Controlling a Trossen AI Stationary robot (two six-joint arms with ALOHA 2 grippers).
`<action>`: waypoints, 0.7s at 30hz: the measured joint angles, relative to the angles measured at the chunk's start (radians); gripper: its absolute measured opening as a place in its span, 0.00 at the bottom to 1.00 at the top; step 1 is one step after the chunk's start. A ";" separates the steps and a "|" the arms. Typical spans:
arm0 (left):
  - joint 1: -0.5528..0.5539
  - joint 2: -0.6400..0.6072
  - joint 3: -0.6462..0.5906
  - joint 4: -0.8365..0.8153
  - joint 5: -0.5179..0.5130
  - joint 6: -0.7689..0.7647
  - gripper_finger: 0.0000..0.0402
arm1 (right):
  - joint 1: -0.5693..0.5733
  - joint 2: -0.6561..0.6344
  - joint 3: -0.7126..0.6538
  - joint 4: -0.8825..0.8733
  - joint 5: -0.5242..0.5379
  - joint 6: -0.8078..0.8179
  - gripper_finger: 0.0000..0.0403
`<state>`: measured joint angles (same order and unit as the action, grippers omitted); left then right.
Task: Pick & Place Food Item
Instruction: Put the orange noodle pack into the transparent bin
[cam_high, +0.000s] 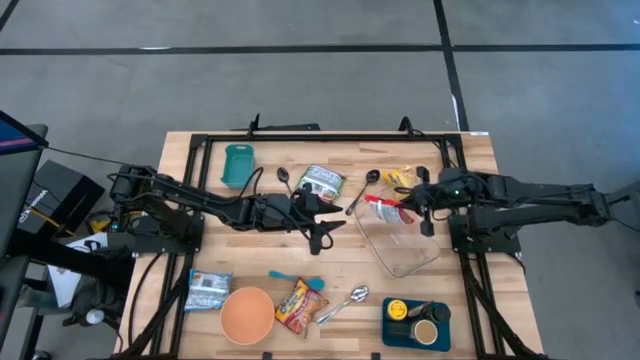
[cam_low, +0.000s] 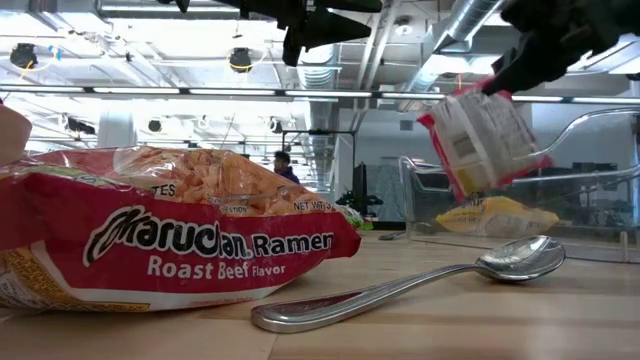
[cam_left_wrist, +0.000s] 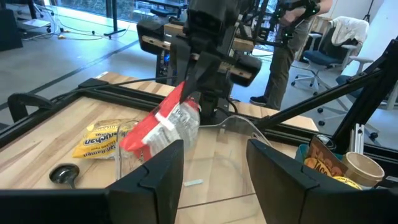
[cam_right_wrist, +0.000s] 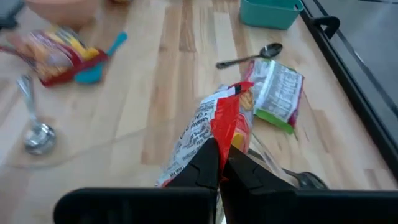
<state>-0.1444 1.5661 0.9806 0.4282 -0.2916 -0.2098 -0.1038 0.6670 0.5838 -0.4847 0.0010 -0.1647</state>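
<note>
Right claw closed on the top edge of a red-and-white ramen packet; packet hangs below the fingers, clear of the worktop, over the far-left part of the clear container. Pinch on the sealed edge lets the bag dangle at a slant, probably so it can be lowered into the container without folding.

Left claw hovers mid-worktop, fingers parted, nothing between them; it points toward the container and the hanging packet, well apart from both.

Yellow packet lies at the container's far side; from the low view it seems to sit behind the clear wall, exact position uncertain. Green packet and two dark spoons lie just beside the container on the left arm's side.

Nearer the front edge: orange bowl, Maruchan packet, silver spoon, teal spatula, blue-white packet, blue tray with cups. Teal bin at back.

Obstruction: container rim under the packet's lower corner could catch it; otherwise the drop zone looks free.
</note>
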 joint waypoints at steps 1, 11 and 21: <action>0.000 0.000 0.000 0.000 0.000 0.000 0.42 | -0.007 0.010 0.000 -0.002 0.000 -0.022 0.00; 0.002 0.001 0.000 0.000 -0.005 0.000 0.42 | -0.044 0.158 0.000 -0.002 -0.076 -0.202 0.00; 0.002 0.001 -0.001 0.000 -0.005 0.000 0.42 | -0.079 0.232 0.000 0.011 -0.111 -0.417 0.00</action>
<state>-0.1425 1.5672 0.9798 0.4278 -0.2962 -0.2096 -0.1826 0.8986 0.5838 -0.4734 -0.1104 -0.5819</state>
